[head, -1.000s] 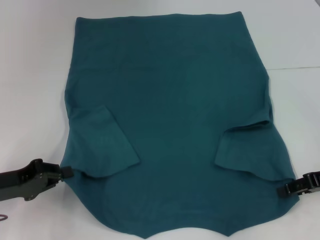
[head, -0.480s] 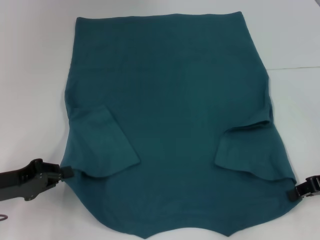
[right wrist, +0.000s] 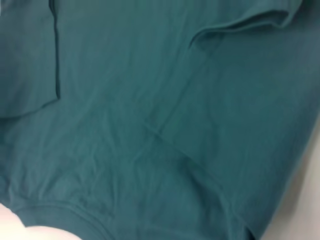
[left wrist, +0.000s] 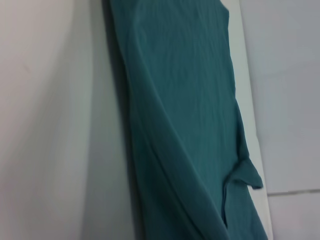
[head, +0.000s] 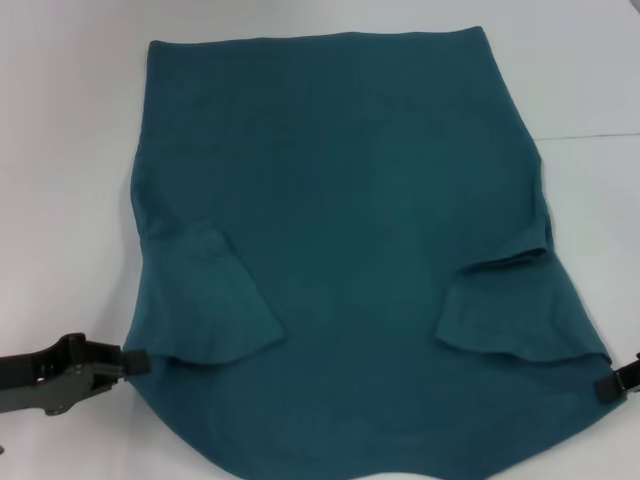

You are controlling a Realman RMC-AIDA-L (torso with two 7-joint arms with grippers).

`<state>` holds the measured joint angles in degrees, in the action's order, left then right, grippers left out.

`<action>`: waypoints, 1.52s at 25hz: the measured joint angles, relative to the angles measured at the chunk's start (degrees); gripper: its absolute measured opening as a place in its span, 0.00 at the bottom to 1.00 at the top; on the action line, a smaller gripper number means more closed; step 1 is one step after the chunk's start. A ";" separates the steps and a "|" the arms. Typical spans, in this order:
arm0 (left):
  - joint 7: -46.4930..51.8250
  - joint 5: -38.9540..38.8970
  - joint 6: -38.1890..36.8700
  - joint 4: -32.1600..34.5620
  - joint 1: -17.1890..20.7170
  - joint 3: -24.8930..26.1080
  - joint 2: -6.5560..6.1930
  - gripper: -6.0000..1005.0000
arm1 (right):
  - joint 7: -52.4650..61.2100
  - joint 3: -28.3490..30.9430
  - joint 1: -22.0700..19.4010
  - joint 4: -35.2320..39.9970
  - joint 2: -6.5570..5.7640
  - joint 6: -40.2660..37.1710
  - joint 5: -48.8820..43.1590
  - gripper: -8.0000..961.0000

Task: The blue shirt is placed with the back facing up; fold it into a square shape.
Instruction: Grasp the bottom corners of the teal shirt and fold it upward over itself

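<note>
Your blue shirt [head: 340,240] lies spread plain side up across the tabletop [head: 70,150], sleeves folded inward. Your left gripper [head: 135,360] is clamped on its near-left edge, your right gripper [head: 612,385] on its near-right edge.

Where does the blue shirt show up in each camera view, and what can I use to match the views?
Head view: the blue shirt fills the middle of the white table, both sleeves folded inward, the left gripper and right gripper at its near corners.
Left wrist view: a long band running down the picture.
Right wrist view: fills nearly the whole picture.
Shared landmark: the folded-in right sleeve.
</note>
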<state>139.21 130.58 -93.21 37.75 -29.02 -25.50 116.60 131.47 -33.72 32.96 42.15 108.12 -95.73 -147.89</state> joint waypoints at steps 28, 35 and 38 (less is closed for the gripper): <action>-0.12 9.34 -16.51 10.01 6.53 0.23 0.82 0.02 | -2.78 -0.99 -5.78 2.38 0.69 -13.97 -1.48 0.06; 0.57 -0.58 -17.96 3.64 0.98 0.51 -0.57 0.02 | -3.76 5.90 -2.74 1.92 -0.67 -12.57 6.13 0.06; 2.33 -2.69 -13.72 -0.02 -2.77 0.58 -0.93 0.02 | -2.12 9.26 -1.25 1.77 -0.78 -8.98 8.29 0.06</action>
<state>141.54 127.88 -106.93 37.73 -31.79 -24.91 115.67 129.36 -24.46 31.71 43.93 107.34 -104.71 -139.60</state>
